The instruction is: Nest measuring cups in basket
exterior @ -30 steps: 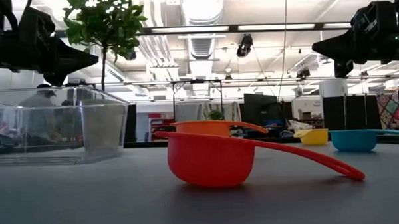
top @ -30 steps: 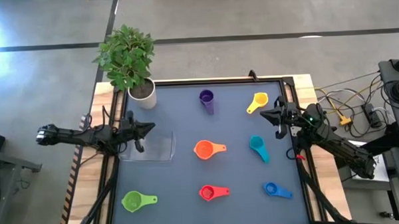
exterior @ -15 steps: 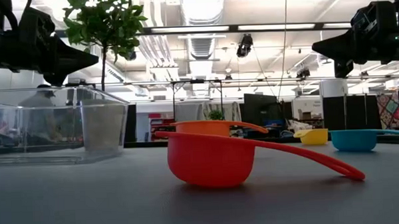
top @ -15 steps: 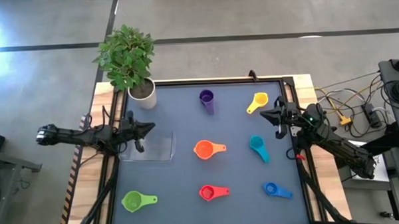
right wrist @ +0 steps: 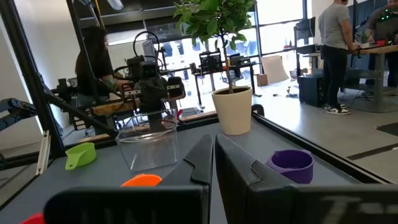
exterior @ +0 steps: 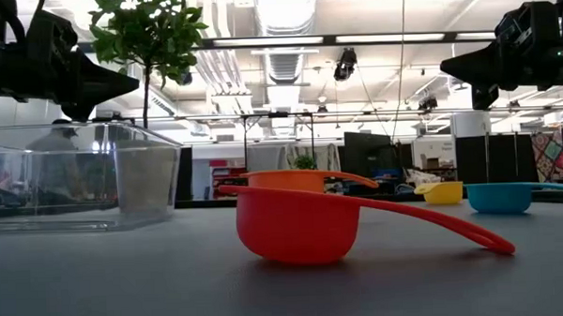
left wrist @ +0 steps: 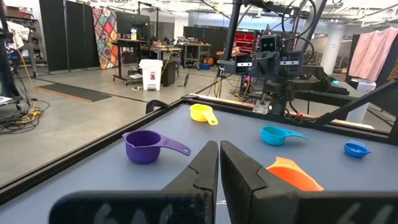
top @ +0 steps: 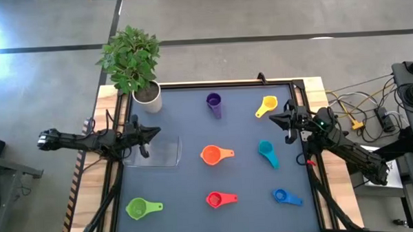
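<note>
No text, label, brand, number or sign could be read in any of the views. Nothing legible showed on the table or on anything standing on it, and the room beyond it carried no lettering that could be made out.
</note>
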Tool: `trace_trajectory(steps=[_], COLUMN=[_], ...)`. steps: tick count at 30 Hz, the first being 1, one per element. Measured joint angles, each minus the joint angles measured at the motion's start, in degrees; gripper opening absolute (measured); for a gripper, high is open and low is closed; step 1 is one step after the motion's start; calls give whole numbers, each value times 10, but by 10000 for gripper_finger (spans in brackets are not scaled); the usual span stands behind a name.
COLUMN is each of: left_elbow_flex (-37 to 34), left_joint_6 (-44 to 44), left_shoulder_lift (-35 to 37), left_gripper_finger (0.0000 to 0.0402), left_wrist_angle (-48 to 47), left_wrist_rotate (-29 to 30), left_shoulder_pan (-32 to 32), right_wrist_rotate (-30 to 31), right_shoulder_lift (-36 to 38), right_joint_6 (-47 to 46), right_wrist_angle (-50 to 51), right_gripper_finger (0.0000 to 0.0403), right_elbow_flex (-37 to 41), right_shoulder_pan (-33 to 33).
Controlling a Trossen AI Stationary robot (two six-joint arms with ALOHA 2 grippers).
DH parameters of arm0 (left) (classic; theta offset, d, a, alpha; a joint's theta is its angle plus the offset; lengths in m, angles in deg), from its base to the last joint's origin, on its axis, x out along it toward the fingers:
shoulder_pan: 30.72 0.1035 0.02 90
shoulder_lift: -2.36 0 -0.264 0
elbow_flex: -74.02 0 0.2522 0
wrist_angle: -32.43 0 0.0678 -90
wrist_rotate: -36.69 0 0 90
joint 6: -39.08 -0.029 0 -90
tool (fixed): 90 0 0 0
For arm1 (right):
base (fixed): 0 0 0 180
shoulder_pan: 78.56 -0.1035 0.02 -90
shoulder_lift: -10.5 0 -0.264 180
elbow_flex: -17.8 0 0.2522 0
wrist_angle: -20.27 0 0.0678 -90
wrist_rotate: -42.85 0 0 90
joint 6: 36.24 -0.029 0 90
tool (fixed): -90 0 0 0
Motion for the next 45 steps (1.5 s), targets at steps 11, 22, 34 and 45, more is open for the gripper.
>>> trace_trajectory(steps=[11, 22, 34, 45], left_elbow_flex=[0, 0, 0, 26], left_joint_6=[0, 0, 52, 140], left_shoulder_lift=[0, 0, 0, -3], left_gripper_finger=[0, 0, 0, 0], left_wrist_angle=[0, 0, 2, -10], left_wrist_rotate=[0, 0, -7, -75], left_shoulder_pan=[0, 0, 0, 0], right_wrist_rotate=[0, 0, 0, 0], right_shoulder_lift=[0, 0, 0, 0], right_joint_6=[0, 0, 0, 0], right_wrist_angle=[0, 0, 0, 0], right_gripper_finger=[9, 9, 9, 9], right_elbow_flex=[0, 0, 0, 0], right_shoulder_pan=[0, 0, 0, 0])
